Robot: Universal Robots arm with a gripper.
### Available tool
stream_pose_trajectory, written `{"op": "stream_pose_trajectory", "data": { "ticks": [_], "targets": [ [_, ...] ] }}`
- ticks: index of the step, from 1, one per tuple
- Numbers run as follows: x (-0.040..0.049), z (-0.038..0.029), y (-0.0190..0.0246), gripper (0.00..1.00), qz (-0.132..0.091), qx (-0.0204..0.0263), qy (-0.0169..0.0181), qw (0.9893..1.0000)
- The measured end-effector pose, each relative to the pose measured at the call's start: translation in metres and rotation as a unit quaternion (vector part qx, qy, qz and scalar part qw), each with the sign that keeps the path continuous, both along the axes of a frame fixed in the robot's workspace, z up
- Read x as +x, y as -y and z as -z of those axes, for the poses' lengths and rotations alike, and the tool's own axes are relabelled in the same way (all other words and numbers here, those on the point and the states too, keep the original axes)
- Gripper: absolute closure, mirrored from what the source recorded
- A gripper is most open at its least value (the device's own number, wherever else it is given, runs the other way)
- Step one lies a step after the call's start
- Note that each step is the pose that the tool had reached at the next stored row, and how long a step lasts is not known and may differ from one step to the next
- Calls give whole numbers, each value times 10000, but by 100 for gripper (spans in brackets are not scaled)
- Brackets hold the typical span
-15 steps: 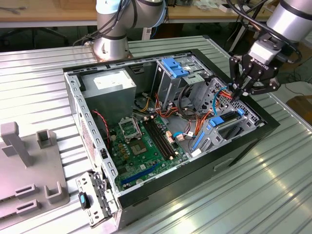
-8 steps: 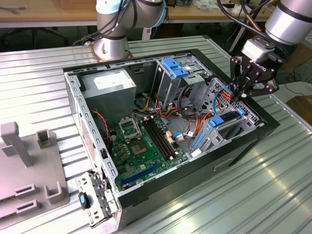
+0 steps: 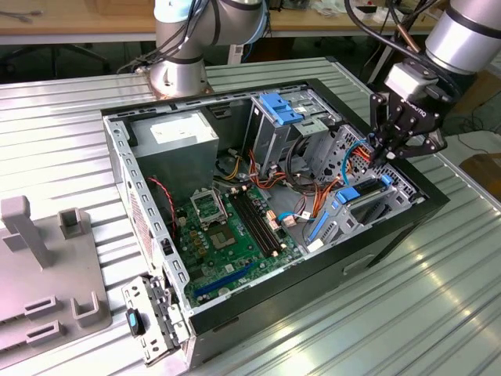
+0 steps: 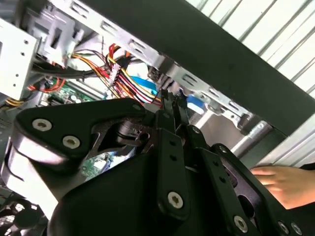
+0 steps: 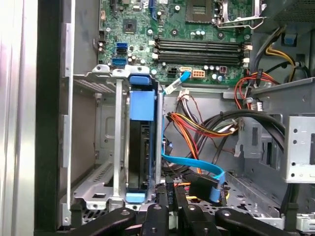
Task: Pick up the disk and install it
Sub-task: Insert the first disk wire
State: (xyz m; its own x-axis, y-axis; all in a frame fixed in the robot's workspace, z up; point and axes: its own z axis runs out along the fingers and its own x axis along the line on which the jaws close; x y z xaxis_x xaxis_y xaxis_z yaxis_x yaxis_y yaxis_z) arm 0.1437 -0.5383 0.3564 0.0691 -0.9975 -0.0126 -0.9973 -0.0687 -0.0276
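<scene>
The disk (image 5: 139,105), dark with bright blue rails, stands on edge in the grey metal cage (image 5: 117,147) at the front corner of the open computer case (image 3: 235,313). In the exterior view the disk (image 3: 365,205) lies in that bay toward the exterior view's right. My gripper (image 3: 383,154) hangs just above it, over the case's right wall. In both wrist views the black fingers (image 5: 169,196) are nearly together with a small gap between them, and the fingertips of the gripper (image 5: 173,189) sit close beside the disk's end. The gripper (image 4: 171,101) points at the bundle of cables.
A green motherboard (image 3: 227,235), a grey power supply (image 3: 176,141) and a blue bracket (image 3: 280,106) on an upper cage fill the case. Orange, red and blue cables (image 5: 197,167) run beside the disk. A hand (image 4: 280,183) rests outside the case wall. A grey fixture (image 3: 47,266) sits at the exterior view's left.
</scene>
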Motion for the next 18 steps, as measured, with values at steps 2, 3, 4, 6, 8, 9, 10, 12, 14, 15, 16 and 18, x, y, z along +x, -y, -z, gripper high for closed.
{"op": "stream_pose_trajectory", "data": {
  "ticks": [2,3,4,6,8,9,10,12,14,15,16,18],
  "targets": [
    [-8,3,67,83,0,0,0,10000],
    [-26,9,80,83,0,1,0,10000],
    [-42,17,80,83,-1,0,0,10000],
    [-59,44,80,83,-2,-1,0,10000],
    [-86,56,84,83,-2,0,0,10000],
    [-88,58,90,83,-2,0,0,10000],
    [-88,59,96,83,7,0,0,10000],
    [-90,60,113,83,60,0,0,10000],
    [-108,72,116,83,126,-1,0,9999],
    [-108,73,120,83,132,-1,0,9999],
    [-109,74,126,83,137,-2,0,9999],
    [-113,76,138,83,141,-3,0,9999]
  ]
}}
